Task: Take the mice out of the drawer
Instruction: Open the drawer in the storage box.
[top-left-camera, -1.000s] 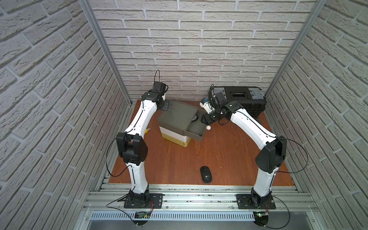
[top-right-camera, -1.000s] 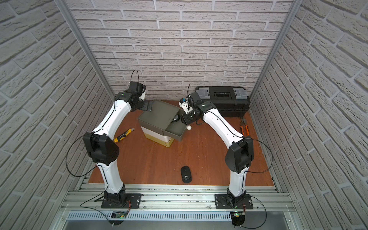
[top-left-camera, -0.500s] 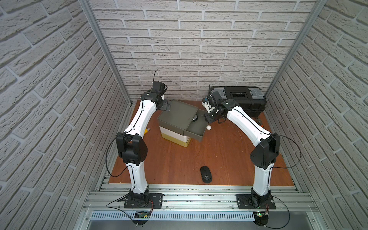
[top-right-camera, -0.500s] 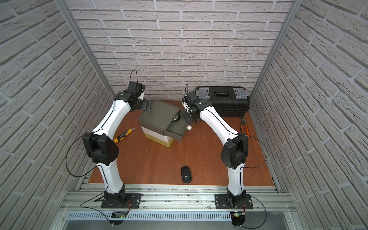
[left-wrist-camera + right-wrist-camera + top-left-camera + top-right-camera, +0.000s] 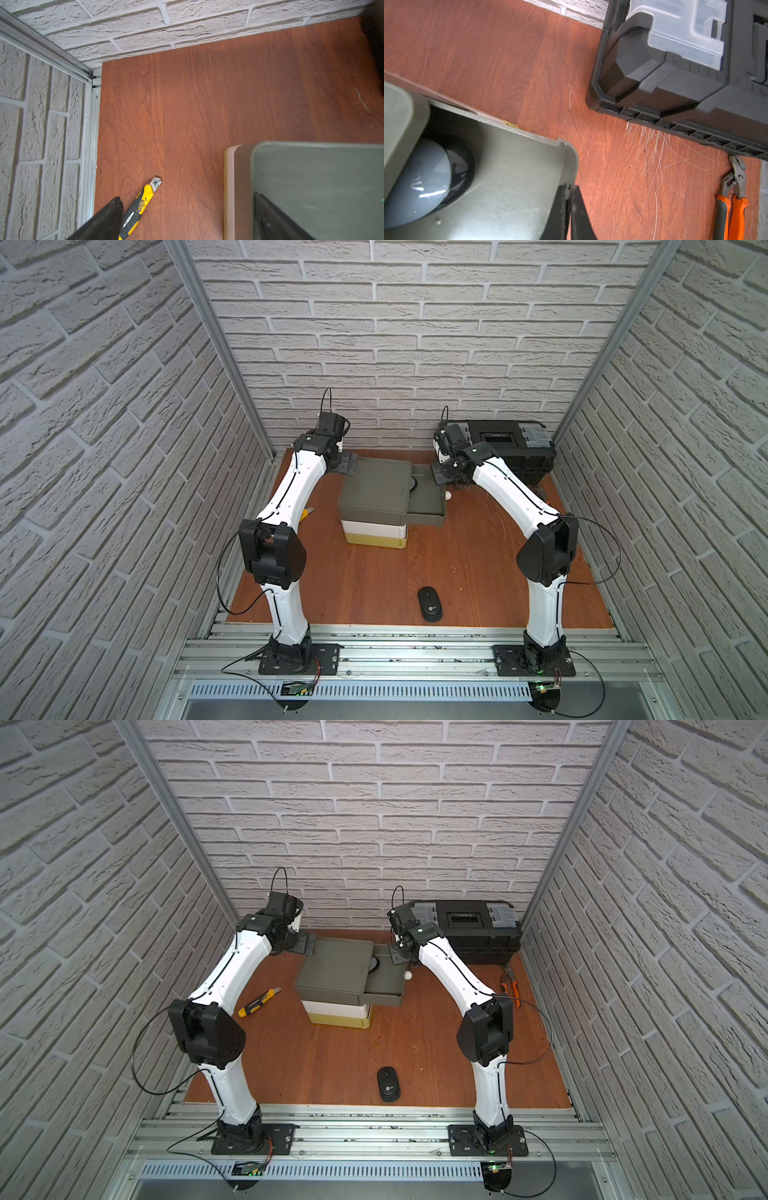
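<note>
Right end effector [image 5: 569, 207] closed on drawer's front wall; left end effector [image 5: 187, 197] spread wide; mouse [image 5: 425, 178] inside

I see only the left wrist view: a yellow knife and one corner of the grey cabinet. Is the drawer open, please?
Observer: Yes. In a top view the drawer stands open toward the right arm's side.
Operator: Is any mouse inside it?
Observer: The right wrist view shows one grey mouse in it, half under the cabinet top.
Operator: And where is the right gripper?
Observer: The right gripper is shut at the drawer's front wall. It pinches the wall.
</note>
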`<action>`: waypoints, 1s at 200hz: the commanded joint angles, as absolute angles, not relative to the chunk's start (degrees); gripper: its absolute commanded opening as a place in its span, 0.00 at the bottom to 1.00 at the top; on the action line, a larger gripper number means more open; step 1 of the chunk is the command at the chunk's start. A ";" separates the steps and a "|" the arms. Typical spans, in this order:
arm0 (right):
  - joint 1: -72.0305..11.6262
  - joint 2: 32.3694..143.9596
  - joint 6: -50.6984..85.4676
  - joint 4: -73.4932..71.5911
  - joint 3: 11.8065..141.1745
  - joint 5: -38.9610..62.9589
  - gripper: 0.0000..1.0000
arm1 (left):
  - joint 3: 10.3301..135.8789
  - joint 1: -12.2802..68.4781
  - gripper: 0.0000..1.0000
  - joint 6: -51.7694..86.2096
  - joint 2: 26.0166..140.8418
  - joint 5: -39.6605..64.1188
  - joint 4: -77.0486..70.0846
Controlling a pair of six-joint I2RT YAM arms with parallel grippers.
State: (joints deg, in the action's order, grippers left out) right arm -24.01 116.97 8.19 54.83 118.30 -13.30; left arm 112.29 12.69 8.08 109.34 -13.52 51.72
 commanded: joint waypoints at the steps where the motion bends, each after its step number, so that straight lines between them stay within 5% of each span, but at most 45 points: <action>1: -23.61 117.62 2.20 67.85 116.45 -15.25 0.02 | 110.39 11.20 0.98 5.98 113.52 -23.72 57.13; 128: -21.20 107.98 3.70 63.63 106.73 -18.27 0.02 | 116.91 10.66 0.98 0.28 114.94 -34.82 59.06; 200: -20.88 105.05 4.43 60.96 104.23 -19.41 0.02 | 118.98 11.10 0.98 -4.86 115.35 -32.25 55.63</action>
State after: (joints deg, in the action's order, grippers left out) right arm -21.74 108.73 9.43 52.80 106.24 -17.58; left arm 119.00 14.20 -1.74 112.84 -21.47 55.68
